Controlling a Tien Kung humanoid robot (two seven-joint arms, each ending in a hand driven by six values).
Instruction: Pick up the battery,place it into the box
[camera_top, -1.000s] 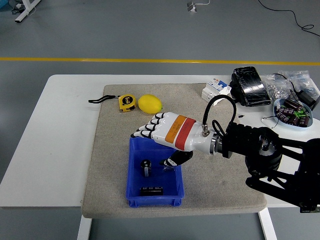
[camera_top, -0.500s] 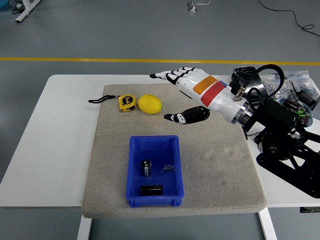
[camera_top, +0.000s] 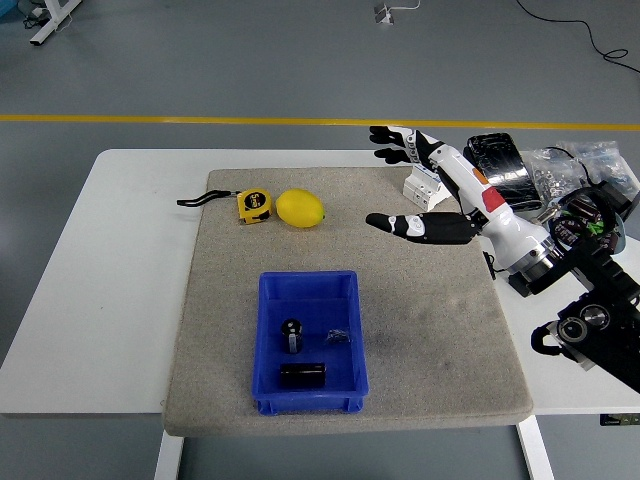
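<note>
Battery (camera_top: 302, 375) lies on its side on the floor of the blue box (camera_top: 266, 330), near the box's front wall, a dark cylinder with its long axis running left to right. Just behind it in the same box stands a smaller dark cylindrical part (camera_top: 292, 334) with a pale top, and beside that sits a small tangle of thin metal (camera_top: 337, 338). The box rests on a grey felt mat (camera_top: 430, 340) that covers the middle of the white worktop (camera_top: 120, 270).

Right hand (camera_top: 440, 195) is up above the mat's far right part, well apart from the box and clear of everything on the mat. Its fingers (camera_top: 392, 141) are spread wide and point left, the thumb (camera_top: 400, 224) jutting out separately lower down; nothing is held. The black forearm runs back to the picture's right edge.

On the mat's far left part lie a yellow tape measure (camera_top: 254, 205) with a black strap and, just beside it to the right, a lemon (camera_top: 299, 208). At the mat's far right corner is a white electrical block, and off the mat at the worktop's far right are a black wrapped pack (camera_top: 502, 170), clear bags of small parts (camera_top: 568, 170) and a bowl (camera_top: 590, 222) of dark components.
</note>
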